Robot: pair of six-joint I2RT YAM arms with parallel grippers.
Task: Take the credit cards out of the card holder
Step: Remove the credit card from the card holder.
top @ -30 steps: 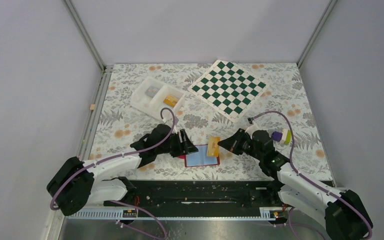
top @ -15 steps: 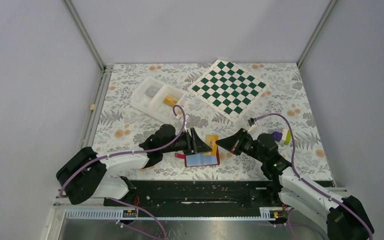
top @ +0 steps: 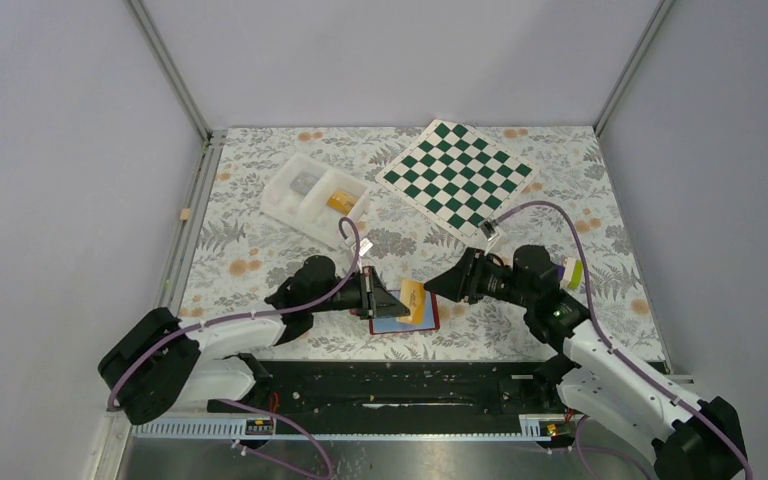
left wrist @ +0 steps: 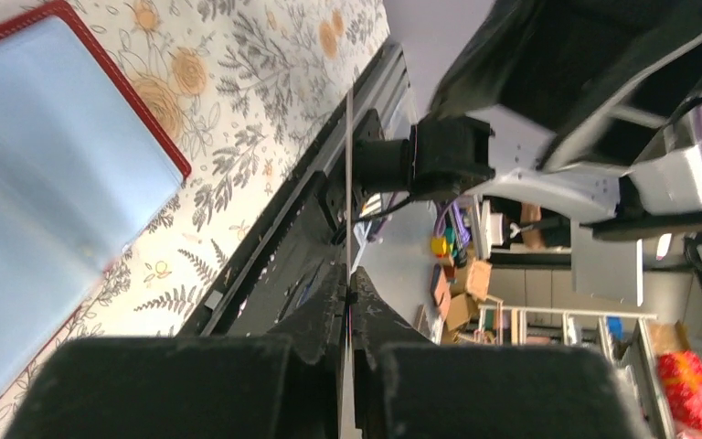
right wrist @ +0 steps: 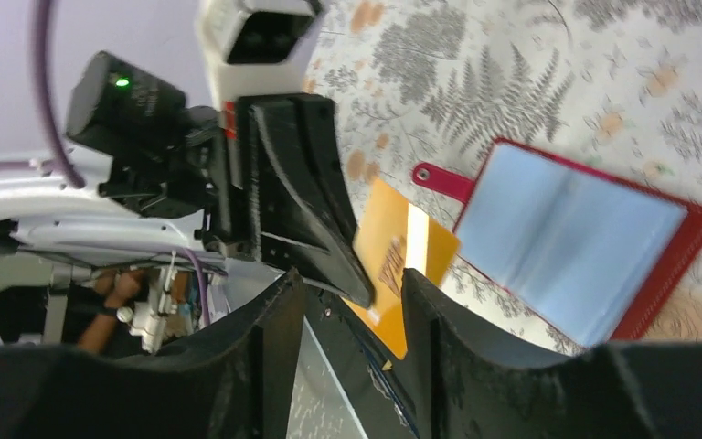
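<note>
The card holder [top: 400,325] lies open on the floral cloth, a red wallet with pale blue inside and a red tab [right wrist: 439,178]. It also fills the left of the left wrist view [left wrist: 46,183]. My left gripper [top: 396,299] is shut on an orange-yellow credit card [top: 415,300], held well above the wallet. That card [left wrist: 348,183] shows edge-on as a thin line between the left fingertips [left wrist: 334,293]. My right gripper [top: 433,286] stands open just right of the card [right wrist: 402,256], its fingers [right wrist: 279,338] off it.
A white two-compartment tray [top: 290,190] at the back left holds an orange item [top: 340,201] and a grey one. A green-and-white chessboard [top: 458,176] lies at the back right. A purple, white and green object [top: 568,272] sits by the right arm.
The card has passed from the right gripper to the left. The left gripper moved in and shut on it; the right gripper opened and let go.
</note>
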